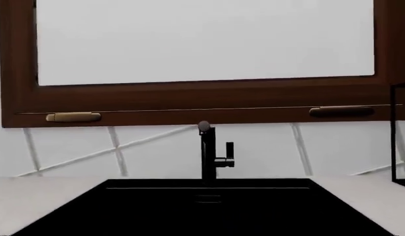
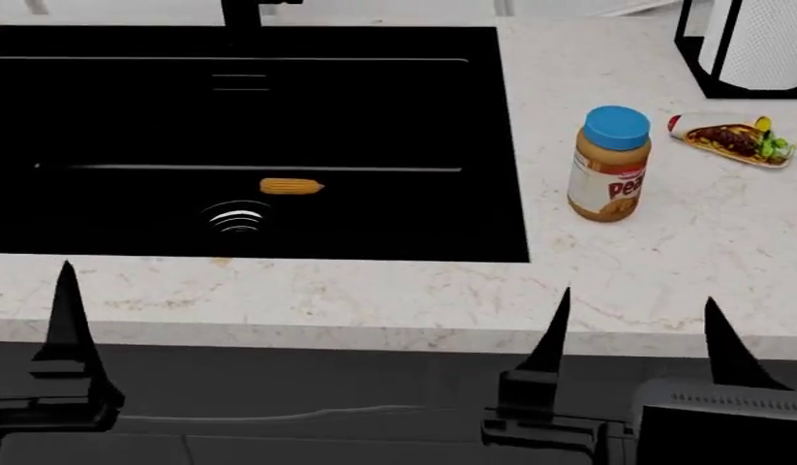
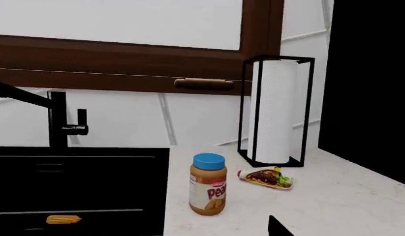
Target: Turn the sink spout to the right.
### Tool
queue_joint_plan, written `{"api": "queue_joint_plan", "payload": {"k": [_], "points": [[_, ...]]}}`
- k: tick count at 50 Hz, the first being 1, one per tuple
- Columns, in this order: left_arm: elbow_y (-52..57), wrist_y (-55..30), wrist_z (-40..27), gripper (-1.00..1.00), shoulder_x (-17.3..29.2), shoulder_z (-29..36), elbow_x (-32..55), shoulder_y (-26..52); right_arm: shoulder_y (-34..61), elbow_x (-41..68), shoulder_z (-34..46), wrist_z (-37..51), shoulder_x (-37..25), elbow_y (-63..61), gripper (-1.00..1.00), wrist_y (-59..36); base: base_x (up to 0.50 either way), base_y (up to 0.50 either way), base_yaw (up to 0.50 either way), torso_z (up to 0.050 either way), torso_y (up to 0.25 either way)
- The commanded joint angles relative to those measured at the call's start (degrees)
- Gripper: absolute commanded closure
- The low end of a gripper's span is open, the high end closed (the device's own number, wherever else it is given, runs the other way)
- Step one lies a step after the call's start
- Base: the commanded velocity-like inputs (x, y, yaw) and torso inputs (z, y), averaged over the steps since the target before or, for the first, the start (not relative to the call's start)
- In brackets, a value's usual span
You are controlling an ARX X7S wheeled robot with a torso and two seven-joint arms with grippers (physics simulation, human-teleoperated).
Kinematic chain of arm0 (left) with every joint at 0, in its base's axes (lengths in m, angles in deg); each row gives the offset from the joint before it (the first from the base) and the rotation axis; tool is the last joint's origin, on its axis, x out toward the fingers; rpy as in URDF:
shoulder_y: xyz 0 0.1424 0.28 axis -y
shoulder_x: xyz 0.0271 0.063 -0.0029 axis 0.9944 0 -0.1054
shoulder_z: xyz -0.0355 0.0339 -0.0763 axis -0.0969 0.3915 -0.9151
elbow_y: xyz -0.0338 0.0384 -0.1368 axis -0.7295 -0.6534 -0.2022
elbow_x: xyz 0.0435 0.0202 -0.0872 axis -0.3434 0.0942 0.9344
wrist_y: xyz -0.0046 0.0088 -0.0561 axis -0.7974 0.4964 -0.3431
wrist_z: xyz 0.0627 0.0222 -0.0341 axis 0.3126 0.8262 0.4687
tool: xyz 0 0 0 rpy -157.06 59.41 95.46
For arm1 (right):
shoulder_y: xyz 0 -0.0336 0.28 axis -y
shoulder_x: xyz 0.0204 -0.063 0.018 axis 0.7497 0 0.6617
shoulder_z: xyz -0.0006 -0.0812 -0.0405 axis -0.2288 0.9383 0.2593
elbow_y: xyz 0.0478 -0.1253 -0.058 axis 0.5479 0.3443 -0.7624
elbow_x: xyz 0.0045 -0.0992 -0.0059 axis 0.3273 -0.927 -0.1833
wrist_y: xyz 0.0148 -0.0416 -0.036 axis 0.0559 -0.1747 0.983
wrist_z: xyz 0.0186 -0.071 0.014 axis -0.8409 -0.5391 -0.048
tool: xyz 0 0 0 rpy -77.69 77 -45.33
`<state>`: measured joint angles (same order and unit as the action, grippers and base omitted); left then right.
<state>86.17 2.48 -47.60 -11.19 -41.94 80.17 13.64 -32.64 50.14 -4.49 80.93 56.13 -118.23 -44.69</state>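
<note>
**Both tools short of the faucet, spout untouched**

While both arms hang at the near edge of the bench [image 2: 412,300], the sink spout [image 1: 206,147] stands at the far rim of the sink [image 2: 502,145], well apart from either tool and straight ahead across the basin. In the left wrist view its tube points almost at the camera, so its long axis runs from the column toward the front of the sink; the right wrist view shows that tube slanting up and away from the column, on the side away from the peanut butter jar [image 2: 609,165].

Seen from the head, the right tool [image 2: 637,329] has its two fingers spread and holds nothing. Of the left tool [image 2: 65,334] only one finger shows, so I cannot tell its state. Judging by the left wrist camera facing the column squarely, the left arm looks better lined up with the sink spout.

The head and right wrist views show the corn cob [image 2: 291,186] beside the drain [image 2: 238,217]; the wrist views alone show the faucet's full height.
</note>
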Motion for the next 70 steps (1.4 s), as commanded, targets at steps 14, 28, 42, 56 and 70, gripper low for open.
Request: {"api": "queue_joint_plan", "payload": {"k": [14, 28, 42, 56, 70], "points": [[9.1, -9.3, -2.5, -1.00, 3.4, -4.6, 2.9, 6.0, 11.2, 1.5, -1.3, 0.5, -3.7, -3.4, -1.00, -8.4, 0.00, 0.00, 0.00, 0.000, 0.000], [12.8, -13.4, -3.5, -1.00, 4.9, -7.4, 4.8, 8.1, 18.6, 1.5, -0.8, 0.8, -5.2, -2.8, -1.00, -12.1, 0.00, 0.00, 0.00, 0.000, 0.000], [13.5, -15.9, -4.0, -1.00, 5.6, -7.6, 5.9, 10.8, 19.7, 2.6, -1.1, 0.3, -5.6, -2.9, -1.00, -12.4, 0.06, 0.08, 0.00, 0.000, 0.000], [15.5, -19.0, -4.6, -1.00, 6.6, -8.9, 7.6, 13.6, 18.6, 3.2, -1.8, 0.6, -5.5, -3.6, -1.00, -11.9, 0.17, 0.27, 0.00, 0.000, 0.000], [14.5, -17.9, -4.6, -1.00, 6.3, -8.7, 8.2, 13.6, 17.9, 3.4, -2.0, 1.1, -5.7, -4.2, -1.00, -11.9, 0.18, 0.31, 0.00, 0.000, 0.000]]}}
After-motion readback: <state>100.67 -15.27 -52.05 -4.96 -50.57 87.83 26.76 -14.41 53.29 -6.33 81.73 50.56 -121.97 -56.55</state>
